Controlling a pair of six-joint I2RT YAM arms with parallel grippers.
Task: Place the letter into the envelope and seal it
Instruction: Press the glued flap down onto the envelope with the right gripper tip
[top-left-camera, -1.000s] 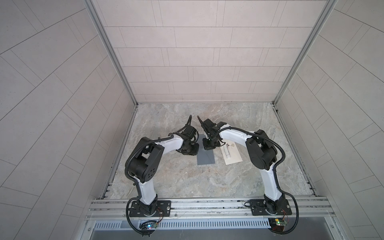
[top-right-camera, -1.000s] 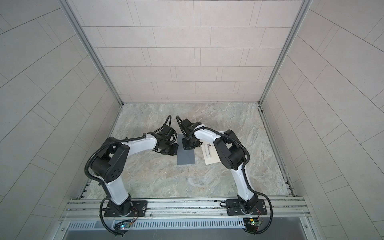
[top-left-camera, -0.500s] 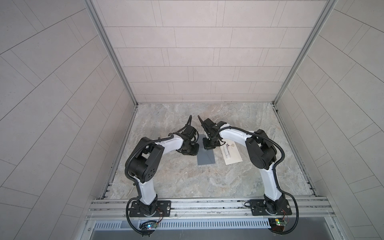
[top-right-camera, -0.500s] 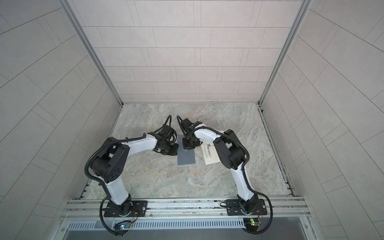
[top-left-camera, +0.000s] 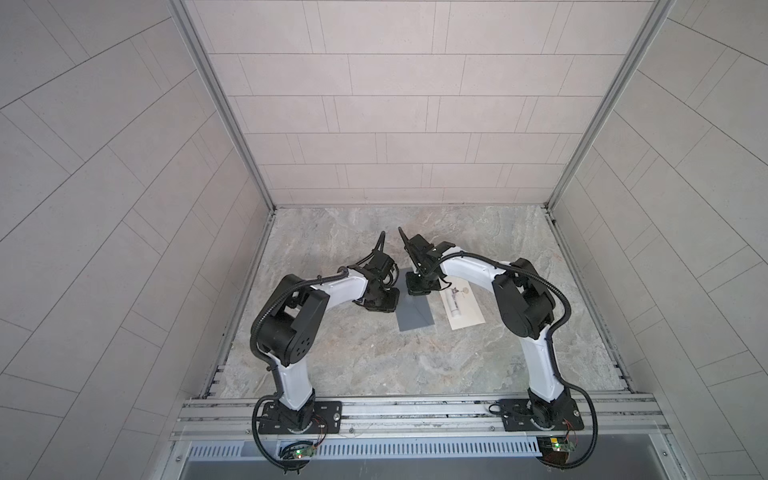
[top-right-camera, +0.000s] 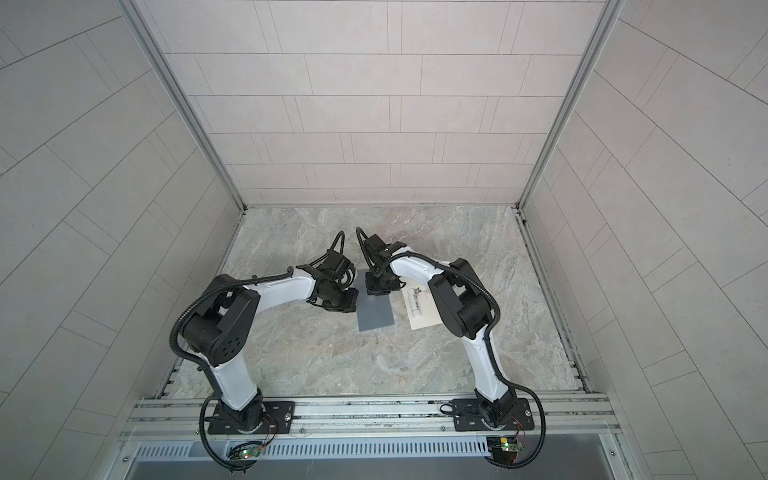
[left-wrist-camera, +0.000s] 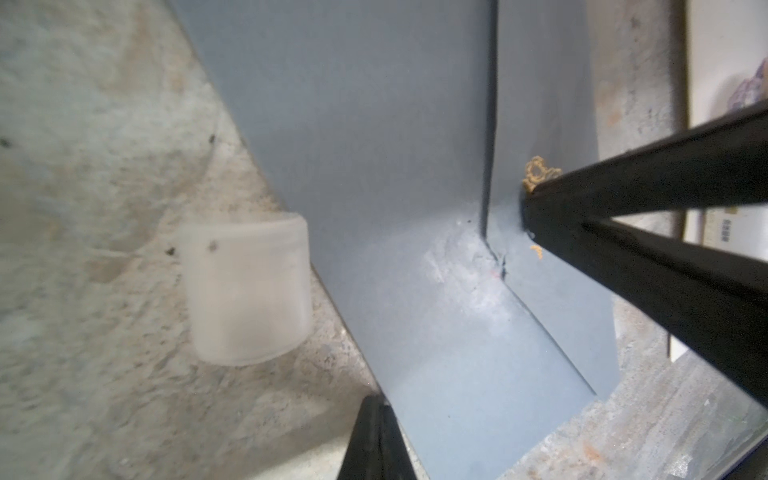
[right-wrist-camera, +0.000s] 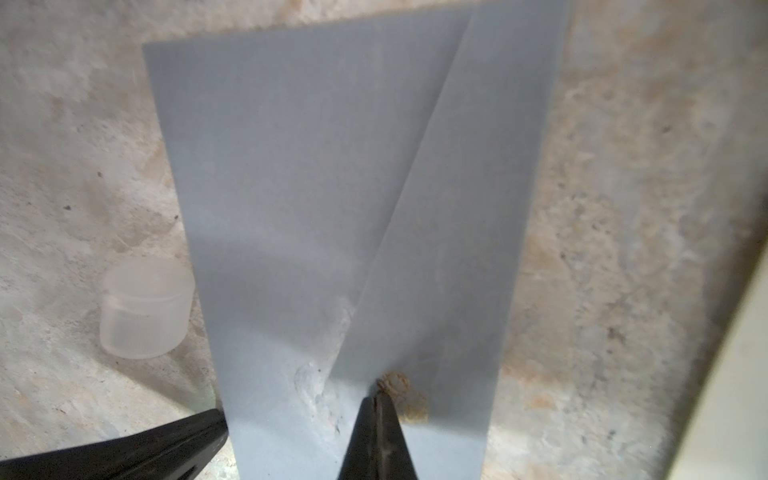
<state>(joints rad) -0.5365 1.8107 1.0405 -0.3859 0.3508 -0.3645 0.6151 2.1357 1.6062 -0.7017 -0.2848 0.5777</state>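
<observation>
A grey envelope (top-left-camera: 415, 314) (top-right-camera: 375, 316) lies flat mid-table with its flap folded down. The flap bears a gold seal (right-wrist-camera: 400, 388) (left-wrist-camera: 538, 171) and whitish smears beside it. My right gripper (right-wrist-camera: 377, 400) (top-left-camera: 419, 286) is shut, its tip pressed on the flap at the seal. My left gripper (left-wrist-camera: 376, 406) (top-left-camera: 384, 300) is shut too, its tip on the envelope's left edge (right-wrist-camera: 210, 428). A white printed sheet (top-left-camera: 464, 309) (top-right-camera: 420, 312) lies right of the envelope. I cannot tell whether it is the letter.
A translucent white cap (left-wrist-camera: 249, 291) (right-wrist-camera: 145, 307) stands on the marble table (top-left-camera: 374, 365) just left of the envelope. A white tube (top-left-camera: 453, 305) lies on the printed sheet. Tiled walls enclose the table on three sides.
</observation>
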